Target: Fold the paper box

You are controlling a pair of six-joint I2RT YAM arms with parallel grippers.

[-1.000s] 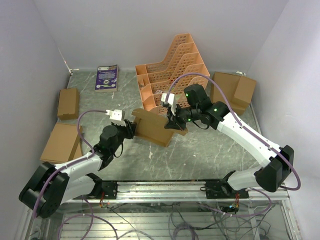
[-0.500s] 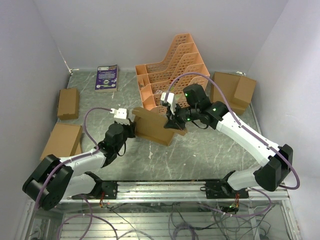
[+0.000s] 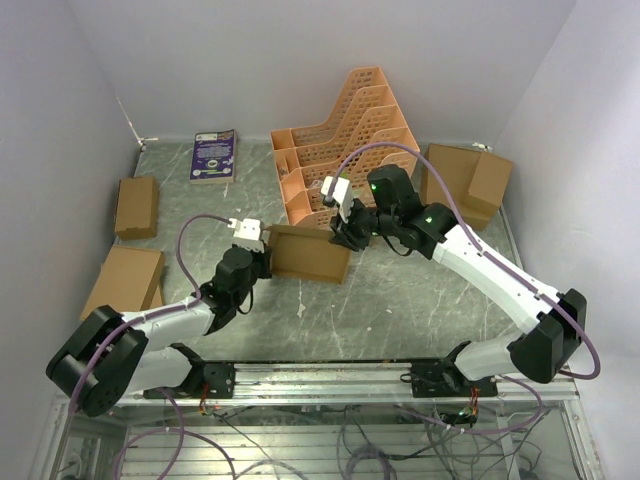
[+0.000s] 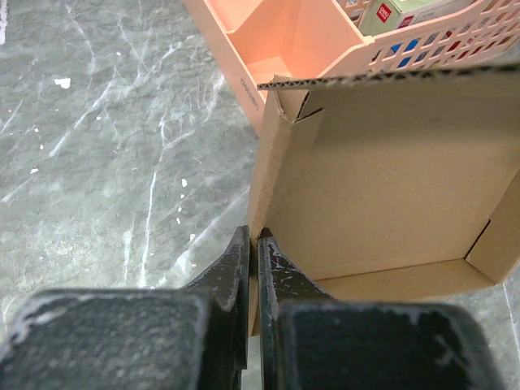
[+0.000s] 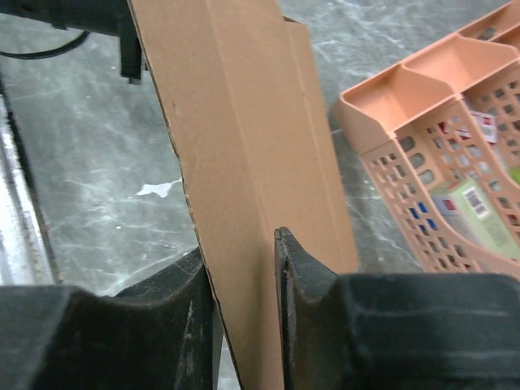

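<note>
The paper box [image 3: 310, 257] is a brown cardboard tray with its walls folded up, held above the table's middle. In the left wrist view its inside [image 4: 390, 187] faces me. My left gripper [image 3: 266, 262] is shut on the box's left wall, and the pinch [image 4: 253, 240] sits at the wall's edge. My right gripper [image 3: 347, 238] is at the box's right end. In the right wrist view its jaws [image 5: 240, 244] stand a little apart around a cardboard wall [image 5: 244, 162], not pressing it from both sides.
An orange lattice file rack [image 3: 345, 140] stands just behind the box, close to both grippers [image 4: 301, 41] [image 5: 431, 122]. Ready-made cardboard boxes lie at the left [image 3: 136, 205] [image 3: 125, 282] and back right [image 3: 465, 180]. A purple booklet [image 3: 213, 155] lies at the back left.
My left gripper has closed onto the box's left wall. The right gripper's jaws have parted from a tight grip. The box has swung flatter and slightly toward the rack.
</note>
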